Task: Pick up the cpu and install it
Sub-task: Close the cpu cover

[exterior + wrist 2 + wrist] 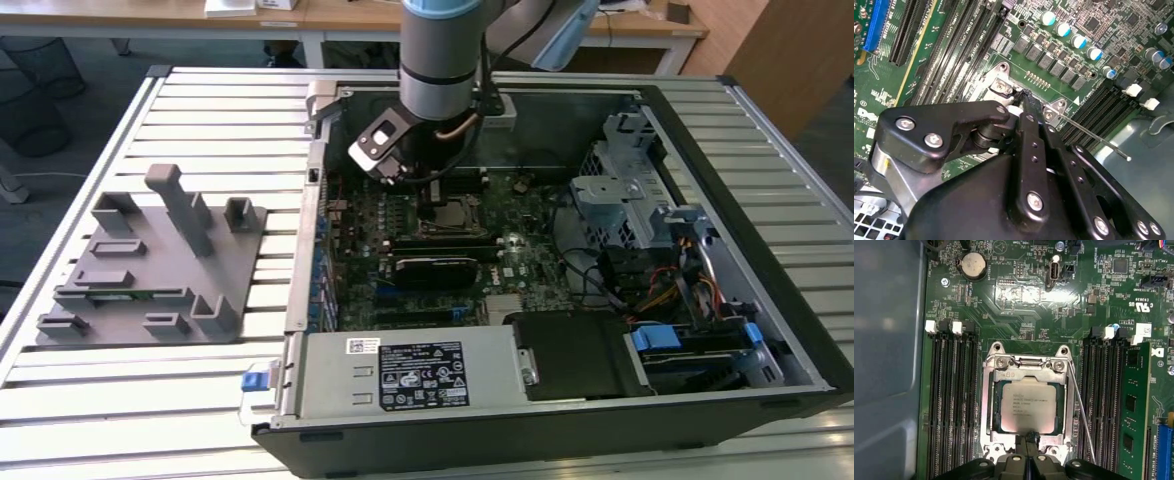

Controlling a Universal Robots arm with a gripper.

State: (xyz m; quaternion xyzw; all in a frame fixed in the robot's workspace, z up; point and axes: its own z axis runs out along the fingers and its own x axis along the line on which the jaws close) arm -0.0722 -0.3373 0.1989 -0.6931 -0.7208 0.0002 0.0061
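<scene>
The cpu (pixel 1028 407), a square chip with a silvery-grey top, lies flat inside the metal socket frame (pixel 1026 366) on the green motherboard (pixel 1019 300). In the first wrist view my gripper (pixel 1030 436) is shut, its two black fingertips pressed together at the edge of the frame, just beside the chip. In the second wrist view the closed gripper (pixel 1024 98) points down at the socket's corner bracket (pixel 1000 86). In the exterior view the gripper (pixel 441 205) reaches down into the open computer case over the socket area.
A thin socket lever rod (pixel 1081 410) runs along one side of the frame. Black memory slots (pixel 951 405) flank the socket, with one green memory stick (pixel 1131 410). A grey plastic fixture with posts (pixel 154 260) stands at the exterior view's left. The case wall (pixel 787 300) surrounds the board.
</scene>
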